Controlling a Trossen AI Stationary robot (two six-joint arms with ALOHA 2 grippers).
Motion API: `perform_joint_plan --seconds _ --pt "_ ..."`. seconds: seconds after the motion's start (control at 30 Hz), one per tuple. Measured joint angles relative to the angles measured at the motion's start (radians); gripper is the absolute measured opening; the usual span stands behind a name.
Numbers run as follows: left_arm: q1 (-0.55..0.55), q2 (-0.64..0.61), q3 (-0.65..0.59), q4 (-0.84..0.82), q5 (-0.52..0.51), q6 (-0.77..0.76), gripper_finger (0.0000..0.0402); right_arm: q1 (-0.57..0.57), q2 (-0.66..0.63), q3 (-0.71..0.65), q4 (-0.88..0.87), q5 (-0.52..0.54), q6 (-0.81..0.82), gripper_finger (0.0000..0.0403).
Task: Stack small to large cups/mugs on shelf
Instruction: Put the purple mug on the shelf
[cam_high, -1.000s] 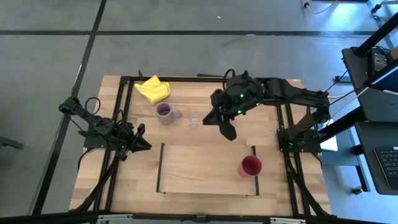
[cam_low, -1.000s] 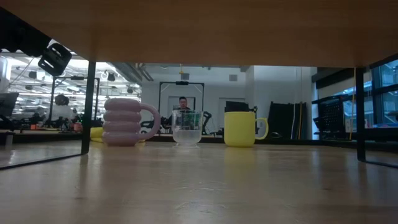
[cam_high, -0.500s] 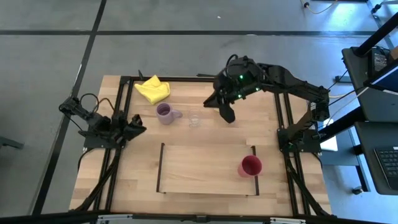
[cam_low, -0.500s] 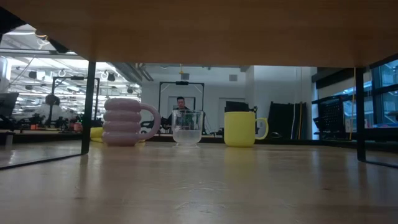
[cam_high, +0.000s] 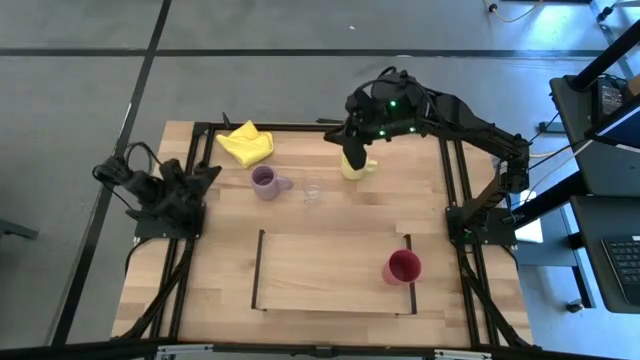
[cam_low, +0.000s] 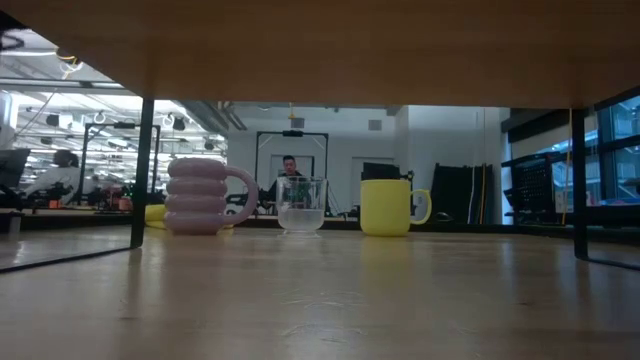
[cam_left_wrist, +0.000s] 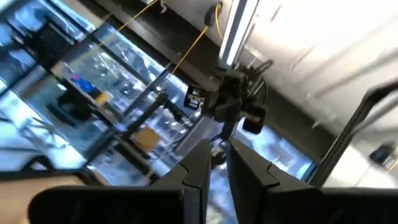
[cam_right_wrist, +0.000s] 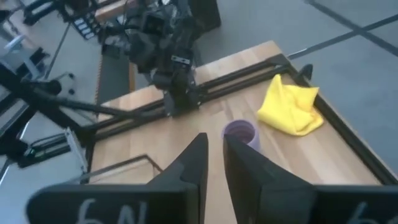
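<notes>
A purple mug (cam_high: 264, 181), a tiny clear glass (cam_high: 313, 191) and a yellow-green mug (cam_high: 360, 168) stand in a row on the table's far half. They also show in the low view: purple mug (cam_low: 200, 196), glass (cam_low: 301, 205), yellow-green mug (cam_low: 388, 207). A red cup (cam_high: 402, 266) stands at the right end of the shelf (cam_high: 320, 275). My right gripper (cam_high: 353, 157) is slightly open and hovers high over the yellow-green mug, partly hiding it. My left gripper (cam_high: 207, 176) is slightly open at the table's left edge, tipped up toward the ceiling (cam_left_wrist: 216, 146).
A yellow cloth (cam_high: 246, 143) lies at the far left corner, behind the purple mug; it also shows in the right wrist view (cam_right_wrist: 291, 107). A black metal frame (cam_high: 197, 150) runs round the table. The shelf's left and middle parts are bare wood.
My right gripper has gone from over the table's middle toward the far edge and now hangs over the yellow-green mug. My left gripper has drawn back toward the table's left edge and tipped upward, leaving the low view. The mugs, glass and cup have not moved.
</notes>
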Motion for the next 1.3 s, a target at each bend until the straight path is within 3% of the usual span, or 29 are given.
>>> perform_joint_plan --seconds 0.13,0.27,0.37,0.57,0.73,0.87,1.0,1.07,1.23,1.3 --pt "0.0 0.001 0.196 -0.471 -0.037 -0.003 0.0047 0.0 0.0 0.0 -0.001 0.025 -0.002 0.0053" --pt "0.001 0.027 0.414 -1.002 -0.113 -0.175 0.0047 0.0 0.0 0.0 -0.001 0.076 -0.011 0.0053" --pt "0.001 0.075 0.522 -1.216 -0.133 -0.273 0.0047 -0.011 0.0 0.0 0.001 0.086 -0.027 0.0053" --pt "0.001 0.249 0.632 -1.258 -0.094 -0.222 0.0047 -0.042 0.0 0.0 0.001 0.086 -0.032 0.0053" --pt "0.001 0.433 0.782 -1.188 -0.056 -0.061 0.0047 -0.067 0.0 0.0 0.0 0.086 -0.034 0.0053" --pt "0.032 0.579 0.948 -1.193 -0.132 0.088 0.0047 -0.08 0.0 0.0 -0.003 0.086 -0.051 0.0053" --pt "0.146 0.693 1.082 -1.242 -0.211 0.162 0.0047 -0.093 0.0 0.0 -0.003 0.086 -0.071 0.0053" --pt "0.238 0.737 1.124 -1.277 -0.124 0.158 0.0047 -0.1 0.0 0.0 -0.004 0.086 -0.085 0.0053" --pt "0.511 0.881 1.127 -1.371 0.367 0.149 0.0047 -0.117 0.0 0.0 -0.004 0.085 -0.091 0.0053" --pt "0.63 0.949 1.117 -1.456 0.425 0.152 0.0047 -0.119 0.0 0.0 -0.004 0.085 -0.1 0.0053"
